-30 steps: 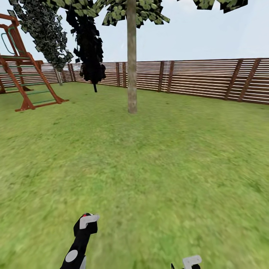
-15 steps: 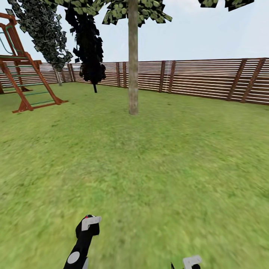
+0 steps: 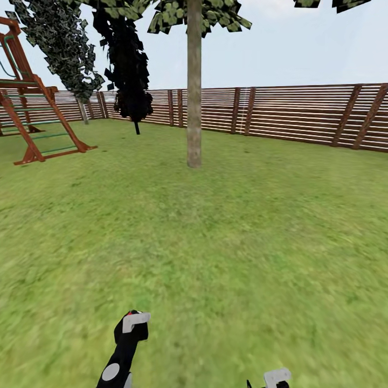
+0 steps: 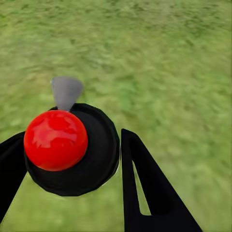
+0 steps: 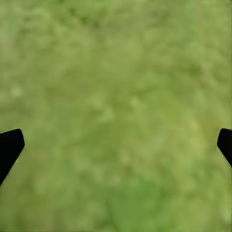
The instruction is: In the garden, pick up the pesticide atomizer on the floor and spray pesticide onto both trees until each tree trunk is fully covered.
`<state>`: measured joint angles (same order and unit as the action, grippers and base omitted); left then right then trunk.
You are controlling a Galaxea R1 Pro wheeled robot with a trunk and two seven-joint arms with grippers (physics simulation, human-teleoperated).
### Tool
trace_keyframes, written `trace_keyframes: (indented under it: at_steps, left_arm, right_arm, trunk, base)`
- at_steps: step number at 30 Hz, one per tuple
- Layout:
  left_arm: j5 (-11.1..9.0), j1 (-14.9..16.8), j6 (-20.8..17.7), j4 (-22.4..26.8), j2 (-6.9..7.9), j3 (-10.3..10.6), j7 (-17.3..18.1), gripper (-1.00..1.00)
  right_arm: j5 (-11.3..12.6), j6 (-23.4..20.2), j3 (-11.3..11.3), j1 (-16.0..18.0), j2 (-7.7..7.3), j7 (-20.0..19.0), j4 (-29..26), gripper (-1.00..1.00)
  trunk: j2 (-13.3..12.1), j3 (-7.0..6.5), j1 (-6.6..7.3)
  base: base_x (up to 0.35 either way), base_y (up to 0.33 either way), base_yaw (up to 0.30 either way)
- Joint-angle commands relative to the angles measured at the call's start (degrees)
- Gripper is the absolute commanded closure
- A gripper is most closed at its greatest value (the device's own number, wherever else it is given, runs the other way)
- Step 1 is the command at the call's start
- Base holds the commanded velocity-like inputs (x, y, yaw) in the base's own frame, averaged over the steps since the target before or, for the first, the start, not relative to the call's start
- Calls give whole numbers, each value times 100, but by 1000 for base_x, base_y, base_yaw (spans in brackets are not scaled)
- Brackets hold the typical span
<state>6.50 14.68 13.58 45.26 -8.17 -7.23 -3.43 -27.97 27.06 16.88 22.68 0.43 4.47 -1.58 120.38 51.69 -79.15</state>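
My left gripper (image 4: 72, 136) is shut on the pesticide atomizer (image 4: 72, 152), a round black body with a red ball top and a grey nozzle. The atomizer (image 3: 131, 327) also shows low in the head view, held above the grass floor (image 3: 215, 242). A thick grey-brown tree trunk (image 3: 194, 97) stands straight ahead, several metres away, under dark green foliage. A second tree (image 3: 59, 43) with grey-flecked foliage stands at the back left by the fence. My right gripper (image 5: 116, 145) is open over bare grass, and a part of it (image 3: 276, 377) peeks in at the head view's lower edge.
A brown slat fence (image 3: 302, 113) rings the lawn at the back. A red-brown wooden play frame (image 3: 32, 118) stands at the far left. An all-black tree (image 3: 129, 64) rises left of the near trunk. Open grass lies between me and the trunk.
The whole head view has shifted a little, so the camera has moved: the trunk sits slightly further right and nearer. The atomizer in my left gripper now sits slightly further right in the view.
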Motion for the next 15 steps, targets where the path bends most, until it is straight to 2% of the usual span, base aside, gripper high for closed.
trace_keyframes:
  at_steps: [1, 10, 15]
  left_arm:
    - [1, 0, 3, 1, 0, 2, 0, 100]
    - [5, 0, 3, 1, -32, 3, 0, 100]
    - [8, 0, -12, 1, -35, 139, -28, 100]
  right_arm:
    - [-1, 0, 0, 2, 0, 1, 0, -100]
    - [-2, 1, 0, 1, 1, -2, 0, -100]
    - [1, 1, 0, 0, 0, 0, 0, -100]
  trunk:
    - [0, 0, 0]
    - [0, 0, 0]
    - [0, 0, 0]
  base:
    - [338, 98, 0]
    - [338, 98, 0]
    - [338, 98, 0]
